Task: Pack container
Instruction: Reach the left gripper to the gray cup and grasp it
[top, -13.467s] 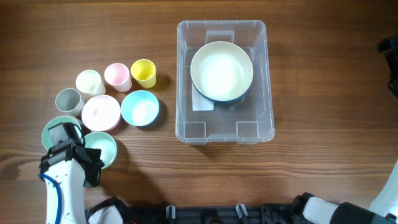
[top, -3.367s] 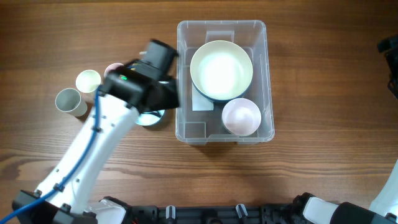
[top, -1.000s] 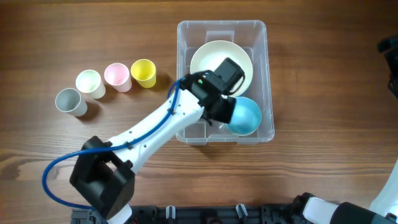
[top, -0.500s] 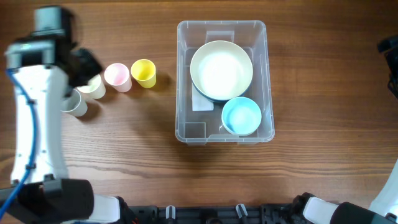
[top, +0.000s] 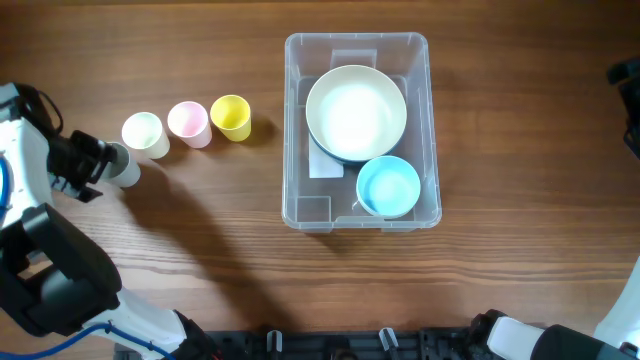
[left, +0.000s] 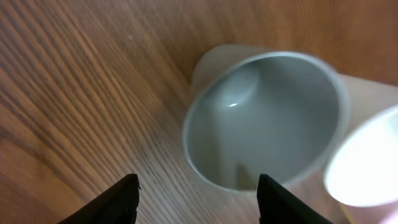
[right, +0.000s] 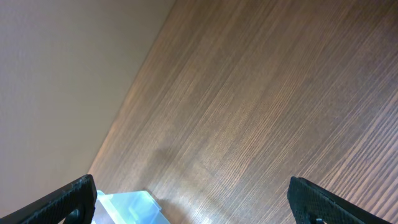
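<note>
My left hand (left: 198, 190) is spread wide, both fingers low over the surface just short of the grey cup (left: 267, 118), which stands at the left end of a row with the cream cup (top: 145, 133), pink cup (top: 188, 123) and yellow cup (top: 231, 117). The container (top: 297, 205) sits well to the right of them, mid-surface, with a large cream bowl (top: 356, 113) at its far end and a blue bowl (top: 388, 187) at its near right corner. I judge the tub light, thin-walled and a bit slick; it would flex if pinched, so the rolled rim is where I'd take it, though it needs no moving. The grey cup looks light, stiff and smooth; I'd close across its wall below the rim. My right hand (right: 196, 199) is wide too, over bare wood.
</note>
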